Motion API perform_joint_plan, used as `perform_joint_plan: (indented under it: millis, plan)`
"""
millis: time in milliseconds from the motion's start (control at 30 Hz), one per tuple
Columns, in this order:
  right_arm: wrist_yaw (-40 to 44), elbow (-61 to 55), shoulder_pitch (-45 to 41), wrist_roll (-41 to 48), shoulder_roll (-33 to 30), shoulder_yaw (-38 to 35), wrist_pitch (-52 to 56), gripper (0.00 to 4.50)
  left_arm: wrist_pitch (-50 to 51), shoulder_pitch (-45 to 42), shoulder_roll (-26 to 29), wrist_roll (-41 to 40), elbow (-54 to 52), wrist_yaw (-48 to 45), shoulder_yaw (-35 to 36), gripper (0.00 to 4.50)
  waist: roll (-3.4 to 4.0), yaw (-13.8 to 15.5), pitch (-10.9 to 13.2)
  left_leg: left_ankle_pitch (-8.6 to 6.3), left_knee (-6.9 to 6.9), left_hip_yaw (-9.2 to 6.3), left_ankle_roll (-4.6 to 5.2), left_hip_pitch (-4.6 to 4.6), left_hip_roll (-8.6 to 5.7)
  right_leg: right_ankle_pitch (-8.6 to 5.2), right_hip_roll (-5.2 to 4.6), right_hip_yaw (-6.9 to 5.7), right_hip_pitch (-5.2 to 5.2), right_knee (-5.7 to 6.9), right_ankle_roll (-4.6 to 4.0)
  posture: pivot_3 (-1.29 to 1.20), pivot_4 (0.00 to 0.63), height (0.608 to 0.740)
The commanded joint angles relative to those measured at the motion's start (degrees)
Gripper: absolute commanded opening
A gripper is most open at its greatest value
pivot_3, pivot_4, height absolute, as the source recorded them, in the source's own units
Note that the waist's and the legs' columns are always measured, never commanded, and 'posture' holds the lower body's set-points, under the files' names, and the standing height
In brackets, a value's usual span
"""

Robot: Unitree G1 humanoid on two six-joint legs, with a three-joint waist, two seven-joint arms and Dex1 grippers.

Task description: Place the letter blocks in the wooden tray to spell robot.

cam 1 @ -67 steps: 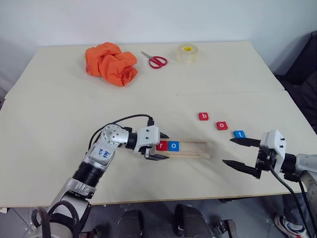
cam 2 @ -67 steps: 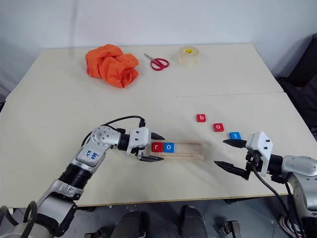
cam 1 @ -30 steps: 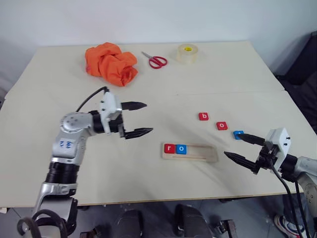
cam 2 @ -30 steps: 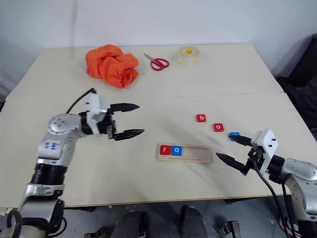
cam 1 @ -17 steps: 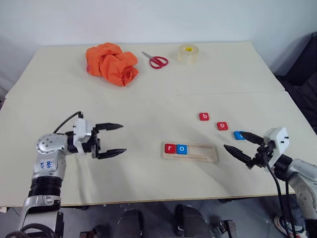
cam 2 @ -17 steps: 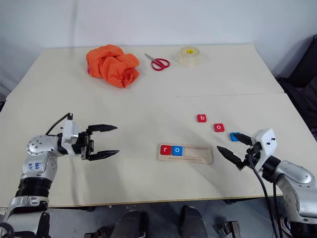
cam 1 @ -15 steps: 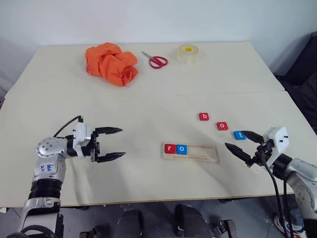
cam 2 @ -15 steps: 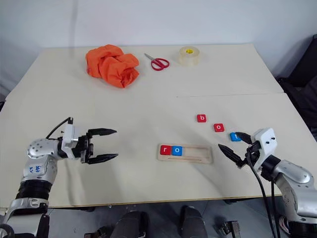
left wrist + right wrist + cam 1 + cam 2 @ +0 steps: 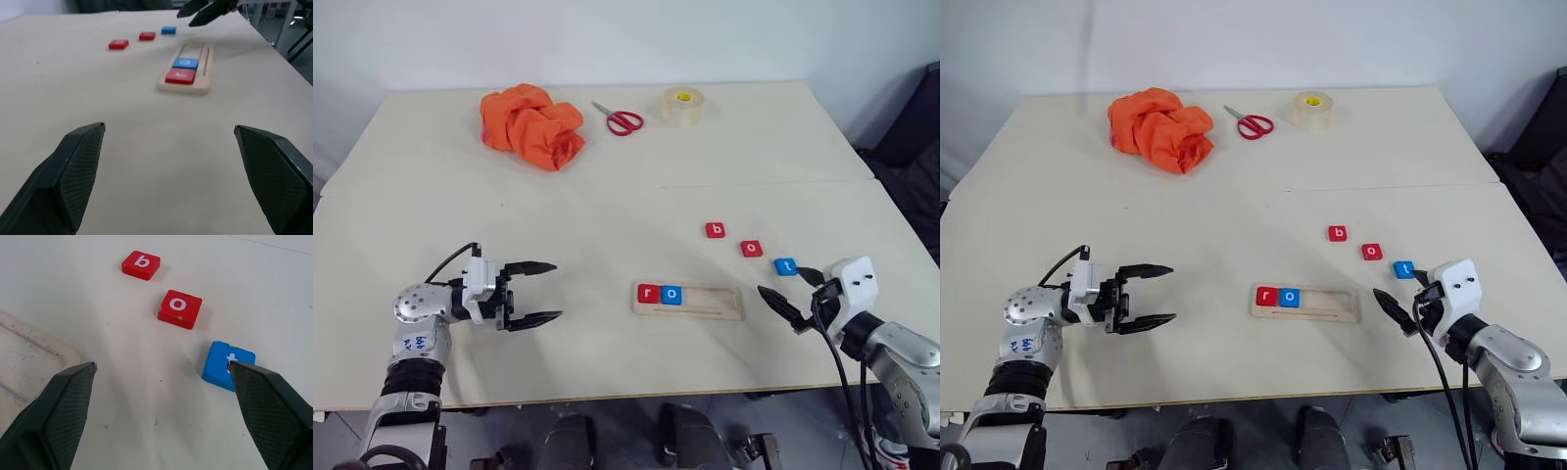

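With red r and blue o blocks (image 9: 661,293) seated in the wooden tray (image 9: 689,301) beside the wide-open, empty right claw (image 9: 790,292), the blue t block is nearest to the jaws, while the left claw (image 9: 536,293) gapes empty.

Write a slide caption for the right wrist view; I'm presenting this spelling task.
Open right gripper faces red square b block, red o block and blue t block on the table.

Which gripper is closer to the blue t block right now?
The right. The right gripper hovers open just beside the blue t block; the left gripper is open far across the table, beyond the wooden tray.
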Motion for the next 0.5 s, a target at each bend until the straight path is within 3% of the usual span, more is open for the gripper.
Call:
perform_joint_plan:
  millis: [33, 500]
  plan:
    - [-0.84, -2.75, -1.52, 1.01, 0.11, -0.71, 0.45, 4.50, -0.21, -0.28, -0.37, -0.91, -1.03, -0.43, 0.23, 4.48, 0.00, -0.10, 0.00, 0.00, -0.01, 0.00, 0.00, 0.00, 0.00, 0.00, 0.01, 0.00, 0.00, 0.00, 0.00, 0.00, 0.150, 0.740]
    - [-0.31, -3.10, -3.37, 1.88, 0.11, -0.83, 1.67, 4.50, 0.28, 0.99, -1.05, -1.00, -3.12, 0.37, 0.10, 4.48, 0.00, -0.01, 0.00, -0.01, -0.01, -0.02, 0.01, -0.05, 0.00, 0.00, 0.01, -0.01, -0.02, -0.04, 0.00, 0.00, 0.150, 0.740]
